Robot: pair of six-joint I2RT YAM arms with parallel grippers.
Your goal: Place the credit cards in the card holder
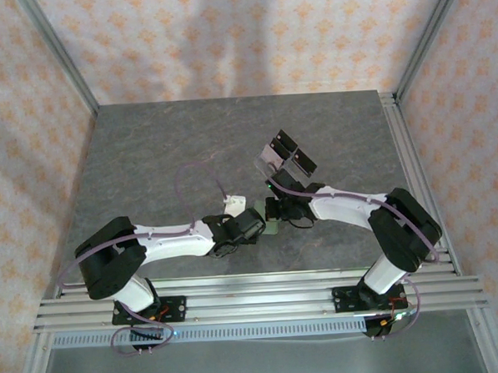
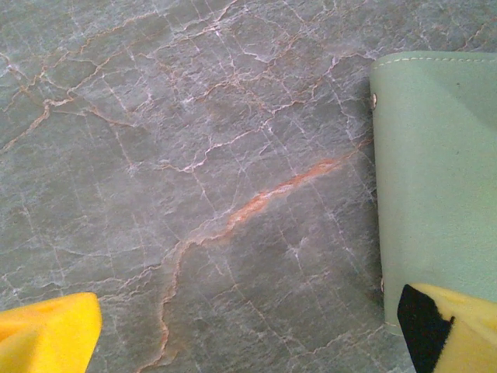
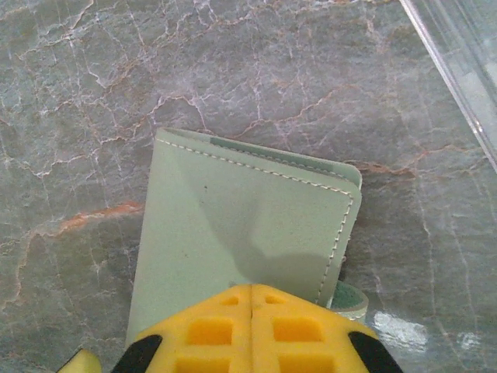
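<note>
Marbled grey worktop point(image 1: 147, 158), two arms meeting over the card holder point(image 1: 270, 229).
From above, the sage-green holder lay mid-worktop between both claws, near a clear acrylic stand point(image 1: 282, 155). Left wrist: the left claw point(image 2: 245, 326) was spread wide, one finger overlapping the holder's point(image 2: 435, 171) corner. Right wrist: the right claw point(image 3: 252, 330) was pressed together over the folded holder point(image 3: 241, 225).

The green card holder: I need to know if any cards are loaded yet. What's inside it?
The card holder lies folded shut on the table, so its pockets are hidden. Only the stitched cover and a darker strip along one edge show; no card pokes out.
</note>
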